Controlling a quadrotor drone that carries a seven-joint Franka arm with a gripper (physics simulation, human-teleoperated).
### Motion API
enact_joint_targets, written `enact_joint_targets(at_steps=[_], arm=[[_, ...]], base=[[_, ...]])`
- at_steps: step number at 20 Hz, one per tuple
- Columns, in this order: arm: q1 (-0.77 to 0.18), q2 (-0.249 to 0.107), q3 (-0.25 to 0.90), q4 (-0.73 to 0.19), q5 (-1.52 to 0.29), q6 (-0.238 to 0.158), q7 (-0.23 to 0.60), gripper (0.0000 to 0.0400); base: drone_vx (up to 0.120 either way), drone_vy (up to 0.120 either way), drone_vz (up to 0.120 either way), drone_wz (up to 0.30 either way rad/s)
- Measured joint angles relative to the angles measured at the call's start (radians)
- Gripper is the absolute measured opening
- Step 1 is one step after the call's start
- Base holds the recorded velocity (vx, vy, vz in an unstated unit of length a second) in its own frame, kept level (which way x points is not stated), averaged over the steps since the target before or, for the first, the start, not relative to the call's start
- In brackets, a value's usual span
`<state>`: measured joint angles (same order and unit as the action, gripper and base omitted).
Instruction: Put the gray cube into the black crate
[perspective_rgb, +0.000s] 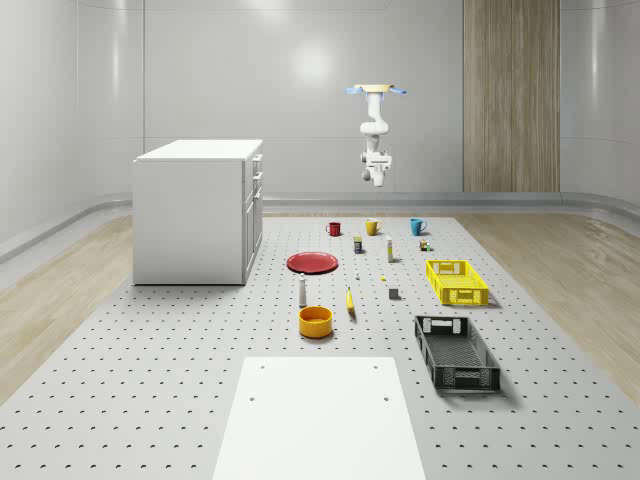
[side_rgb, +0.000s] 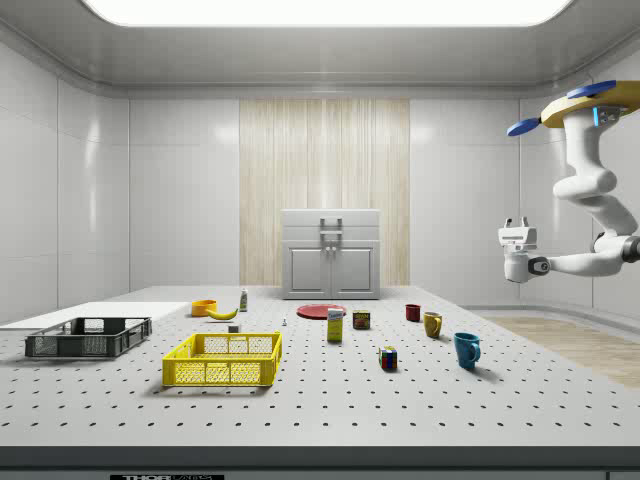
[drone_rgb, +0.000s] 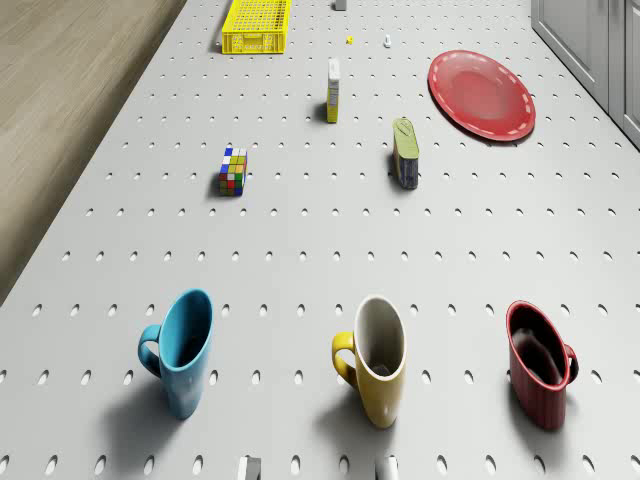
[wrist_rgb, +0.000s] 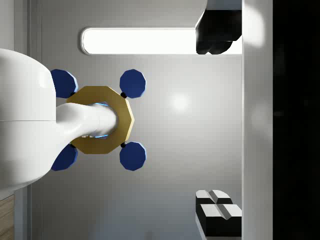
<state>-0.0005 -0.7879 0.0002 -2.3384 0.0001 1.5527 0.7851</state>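
Hovering high over the table's far edge, my gripper (perspective_rgb: 377, 181) spread, empty; gray cube (perspective_rgb: 394, 294) looks small, rigid, light: pinch opposite flat faces

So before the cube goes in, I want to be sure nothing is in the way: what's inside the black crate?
The black crate looks empty; its grid floor shows bare. From the side view, nothing rises above its rim.

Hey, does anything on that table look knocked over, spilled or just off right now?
Nothing stands out. The three mugs stand upright in a row, the red plate lies flat, and the black crate and yellow crate sit squarely. The drone hovers high above the mugs, gripper well off the table.
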Motion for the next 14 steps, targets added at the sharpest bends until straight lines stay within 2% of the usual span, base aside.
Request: enact_joint_targets(at_steps=[4, 8, 14], arm=[[-0.002, 0.013, 0.001, 0.085, 0.001, -0.069, -0.001, 0.04], [-0.003, 0.04, 0.002, 0.17, 0.001, -0.124, -0.002, 0.04], [-0.005, 0.073, 0.003, 0.258, 0.002, -0.174, -0.002, 0.04]], base=[[0.11, -0.01, 0.0, 0.0], [0.12, -0.11, 0.0, 0.0], [0.12, 0.0, 0.0, 0.0]])
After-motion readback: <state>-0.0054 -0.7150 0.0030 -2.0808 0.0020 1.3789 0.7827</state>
